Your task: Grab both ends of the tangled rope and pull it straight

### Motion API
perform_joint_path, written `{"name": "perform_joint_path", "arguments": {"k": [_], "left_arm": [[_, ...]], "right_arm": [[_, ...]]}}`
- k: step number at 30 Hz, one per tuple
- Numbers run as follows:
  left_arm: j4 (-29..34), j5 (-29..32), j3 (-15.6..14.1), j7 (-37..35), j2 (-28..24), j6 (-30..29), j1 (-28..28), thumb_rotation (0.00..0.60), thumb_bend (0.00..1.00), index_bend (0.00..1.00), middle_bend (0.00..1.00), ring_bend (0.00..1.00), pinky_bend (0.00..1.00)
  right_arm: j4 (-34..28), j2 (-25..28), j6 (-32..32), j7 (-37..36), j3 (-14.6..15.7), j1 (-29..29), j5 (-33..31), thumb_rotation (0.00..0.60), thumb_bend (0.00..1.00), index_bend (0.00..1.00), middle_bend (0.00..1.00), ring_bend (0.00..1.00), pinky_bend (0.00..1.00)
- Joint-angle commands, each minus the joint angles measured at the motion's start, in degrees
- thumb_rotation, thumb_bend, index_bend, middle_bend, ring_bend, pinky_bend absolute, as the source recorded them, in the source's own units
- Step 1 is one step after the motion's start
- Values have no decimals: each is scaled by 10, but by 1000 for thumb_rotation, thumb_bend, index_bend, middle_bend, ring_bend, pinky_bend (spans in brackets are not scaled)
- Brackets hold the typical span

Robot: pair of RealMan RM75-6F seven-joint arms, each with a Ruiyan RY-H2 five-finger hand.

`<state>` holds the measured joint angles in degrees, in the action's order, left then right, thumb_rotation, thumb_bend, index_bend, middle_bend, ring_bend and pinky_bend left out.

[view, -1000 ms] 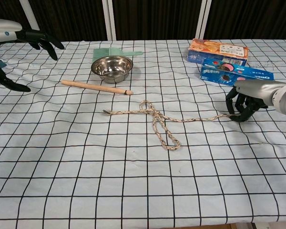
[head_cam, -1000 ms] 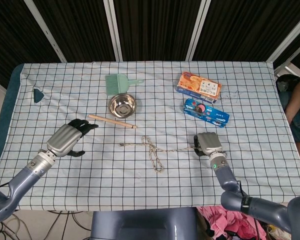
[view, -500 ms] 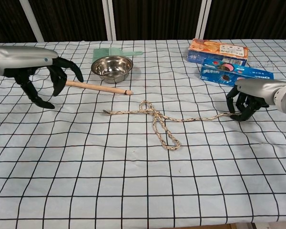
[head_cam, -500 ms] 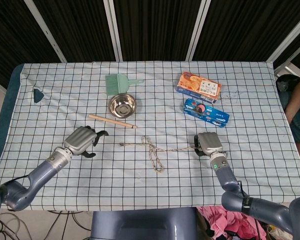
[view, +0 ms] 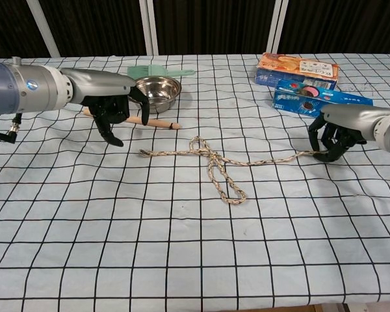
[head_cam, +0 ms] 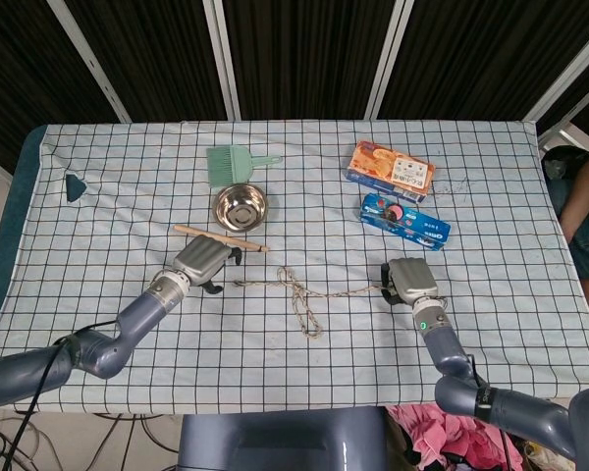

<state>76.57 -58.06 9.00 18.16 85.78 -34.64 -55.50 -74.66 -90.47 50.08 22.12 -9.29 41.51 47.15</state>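
Observation:
The tangled rope (head_cam: 299, 289) (view: 214, 162) lies across the middle of the checked cloth, with a knot and a loop hanging toward the front edge. My right hand (head_cam: 410, 280) (view: 335, 133) rests on the cloth with its fingers curled around the rope's right end. My left hand (head_cam: 203, 263) (view: 110, 104) hovers just left of the rope's free left end (view: 143, 153). Its fingers are apart, point down and hold nothing. It hangs by the middle of a wooden stick (head_cam: 238, 241) (view: 157, 122).
Behind the left hand stand a steel bowl (head_cam: 240, 205) (view: 153, 91) and a green brush (head_cam: 234, 162) (view: 157, 70). An orange box (head_cam: 391, 171) (view: 298, 68) and a blue biscuit pack (head_cam: 404, 220) (view: 318, 99) lie behind the right hand.
My left hand has travelled right and lower, from the cloth's left side to just beside the rope's left end. The right hand and the rope have stayed put.

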Motion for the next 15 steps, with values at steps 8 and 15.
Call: {"name": "perform_joint_path", "arguments": {"k": [8,15], "left_arm": [[-39,121,-23,63,49,18,-57,600,227,420,902,775,621],[-39,172,-47,97,58,4,-76,600,250,442,949,846,709]], "right_arm": [[1,1,3,-8,-2,-4,9,600,419,636,811,959,866],[3,0,1,-16,-3,-7,13,600,421,636,812,959,866]]}}
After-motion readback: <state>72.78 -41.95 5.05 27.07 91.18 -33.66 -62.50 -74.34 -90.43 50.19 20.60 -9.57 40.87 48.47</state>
